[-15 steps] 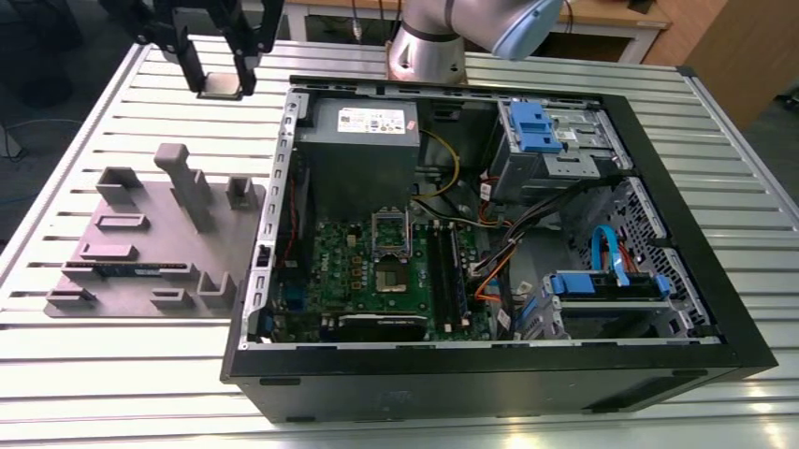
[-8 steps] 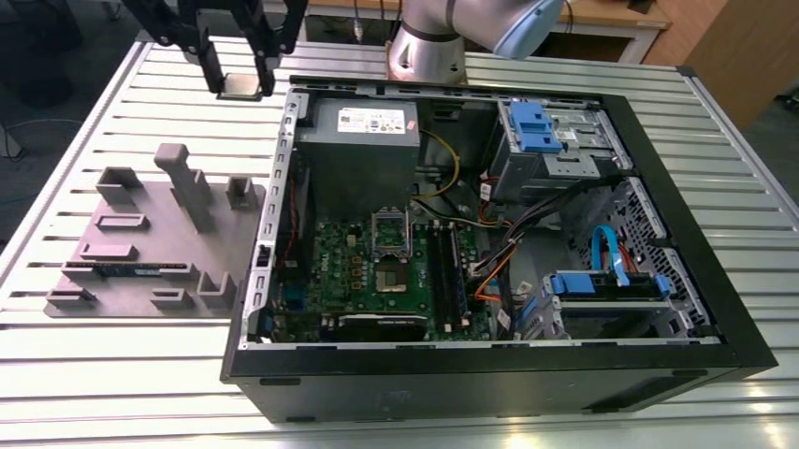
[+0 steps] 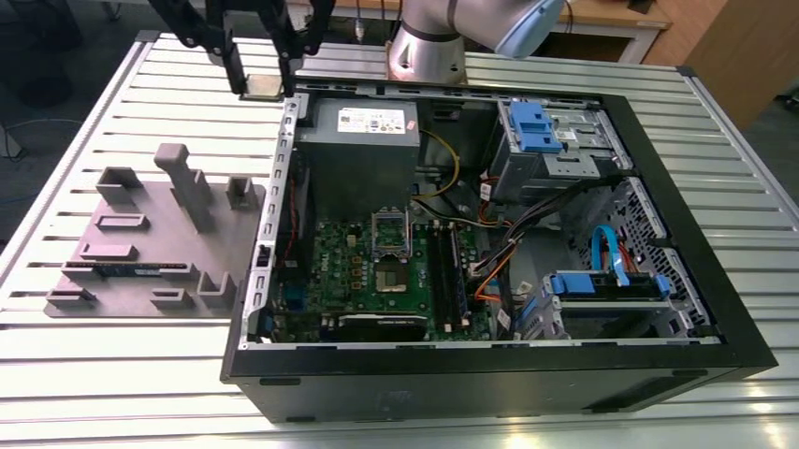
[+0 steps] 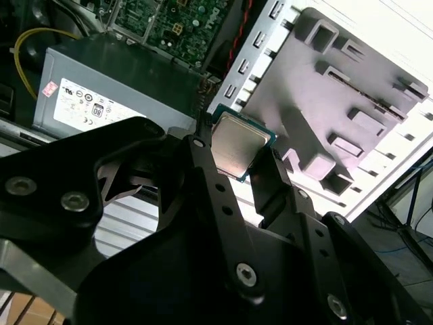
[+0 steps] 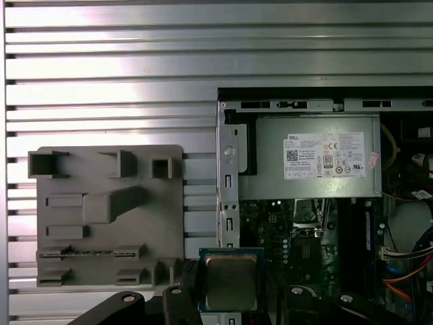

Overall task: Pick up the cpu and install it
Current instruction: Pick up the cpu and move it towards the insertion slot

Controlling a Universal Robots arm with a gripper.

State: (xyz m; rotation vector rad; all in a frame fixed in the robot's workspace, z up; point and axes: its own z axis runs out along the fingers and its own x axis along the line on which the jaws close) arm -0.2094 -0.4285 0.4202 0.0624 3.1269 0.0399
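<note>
Shiny silver metal top on the cpu (image 5: pixel 230 279), thin green rim round it. It's clamped in the gripper (image 4: pixel 238 152), whose fingers (image 4: pixel 216 189) are matt black and smooth, with bright steel screws. The table (image 3: pixel 112 94) is ribbed bare aluminium with a satin sheen. The holder block (image 3: pixel 150 243) looks like dull grey matt plastic. Power supply (image 3: pixel 355 140) — plain grey sheet metal, white paper label. Motherboard (image 3: pixel 374 271) — glossy green.

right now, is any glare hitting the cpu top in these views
second wrist view: the cpu top catches a pale sheen, and the table behind is blown out white; first wrist view: the cpu top looks dull and even, no glare; exterior view: the computer case interior lies in shade.
</note>
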